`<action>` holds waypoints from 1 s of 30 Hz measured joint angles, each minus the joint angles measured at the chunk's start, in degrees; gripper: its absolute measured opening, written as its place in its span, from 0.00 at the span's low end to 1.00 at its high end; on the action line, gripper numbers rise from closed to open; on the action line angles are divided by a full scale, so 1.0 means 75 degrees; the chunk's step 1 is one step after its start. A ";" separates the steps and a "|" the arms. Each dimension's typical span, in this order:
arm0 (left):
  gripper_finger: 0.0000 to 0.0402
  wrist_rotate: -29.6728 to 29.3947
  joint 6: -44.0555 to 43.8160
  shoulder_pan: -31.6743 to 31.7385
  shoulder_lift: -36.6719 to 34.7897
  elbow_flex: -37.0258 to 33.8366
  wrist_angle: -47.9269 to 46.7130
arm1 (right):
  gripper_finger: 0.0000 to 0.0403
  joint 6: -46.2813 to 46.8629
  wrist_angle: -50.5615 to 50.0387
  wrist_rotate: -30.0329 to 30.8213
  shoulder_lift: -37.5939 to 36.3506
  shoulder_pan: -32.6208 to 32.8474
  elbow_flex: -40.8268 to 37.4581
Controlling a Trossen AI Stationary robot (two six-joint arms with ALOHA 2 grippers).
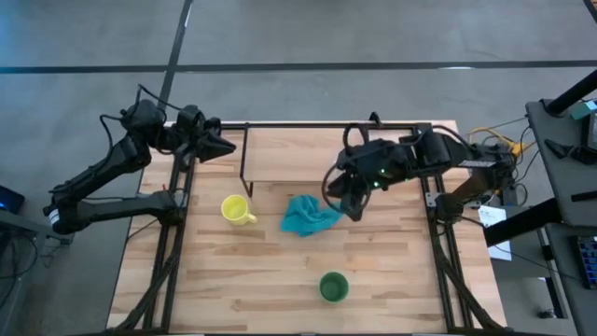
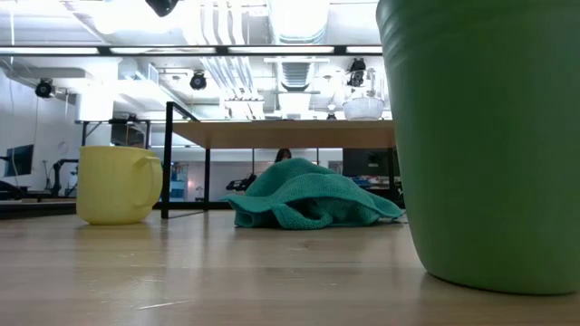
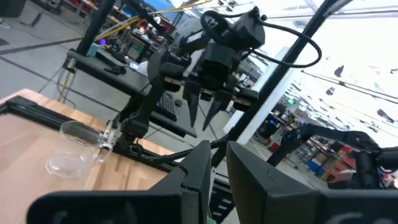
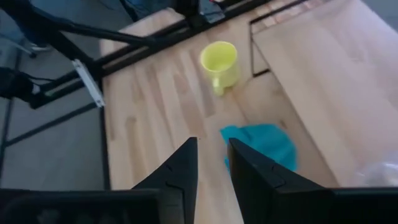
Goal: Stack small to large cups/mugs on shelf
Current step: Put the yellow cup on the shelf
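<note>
— Yellow mug (image 1: 237,209) sits on the tabletop just in front of the shelf (image 1: 308,154), handle toward the teal cloth (image 1: 308,216)?

— Yes. Right gripper (image 1: 353,207), fingers slightly parted and empty, hovers beyond that cloth, nearer than the left gripper (image 1: 222,147).

We see open tabletop (image 1: 242,280) along the near left, nothing standing there. The teal cloth (image 1: 308,217) sprawls mid-table, just right of the yellow mug (image 1: 236,209); a narrow gap lies between them. The green cup (image 1: 334,287) stands alone near the front. The shelf (image 1: 317,154) spans the far side, the right arm (image 1: 438,159) hanging over its right end.
</note>
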 joint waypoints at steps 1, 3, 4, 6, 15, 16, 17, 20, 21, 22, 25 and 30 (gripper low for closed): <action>0.10 0.0106 -0.0003 0.0000 0.0001 0.0000 -0.0001 | 0.21 0.0050 0.0150 0.0002 0.0000 0.0039 -0.0061; 0.10 0.0255 -0.0047 0.0000 0.0024 -0.0011 -0.0005 | 0.22 0.0059 0.0477 0.0002 0.0000 0.0103 -0.0223; 0.10 0.0331 -0.0181 0.0000 0.0034 -0.0033 -0.0007 | 0.22 0.0059 0.0597 0.0003 0.0000 0.0108 -0.0307; 0.10 0.0667 -0.0487 0.0000 0.0140 -0.0060 0.0001 | 0.22 0.0061 0.0750 -0.0002 0.0000 0.0119 -0.0453; 0.10 0.1452 -0.1191 -0.0146 0.0180 -0.0092 -0.0009 | 0.23 0.0061 0.0793 -0.0017 0.0003 0.0143 -0.1036; 0.10 0.1451 -0.1192 -0.0157 0.0128 -0.0086 -0.0017 | 0.23 0.0061 0.0795 -0.0018 0.0003 0.0143 -0.1076; 0.10 0.1448 -0.1188 -0.0157 0.0068 -0.0079 -0.0028 | 0.23 0.0061 0.0792 -0.0020 0.0003 0.0143 -0.1115; 0.09 0.1289 -0.1188 -0.0157 -0.0102 -0.0072 -0.0093 | 0.22 0.0061 0.0789 -0.0020 0.0003 0.0142 -0.1185; 0.09 0.1196 -0.1178 -0.0157 -0.0180 -0.0079 -0.0261 | 0.22 0.0061 0.0790 -0.0020 0.0003 0.0140 -0.1195; 0.09 0.1150 -0.1148 -0.0157 -0.0257 -0.0088 -0.0528 | 0.21 0.0061 0.0794 -0.0020 0.0003 0.0140 -0.1201; 0.09 0.0928 -0.0778 -0.0160 -0.0457 -0.0090 -0.1570 | 0.22 0.0061 0.0792 -0.0020 0.0003 0.0140 -0.1225; 0.09 -0.0037 0.0101 -0.0162 -0.0941 -0.0091 -0.3549 | 0.23 0.0061 0.0793 -0.0020 0.0003 0.0140 -0.1235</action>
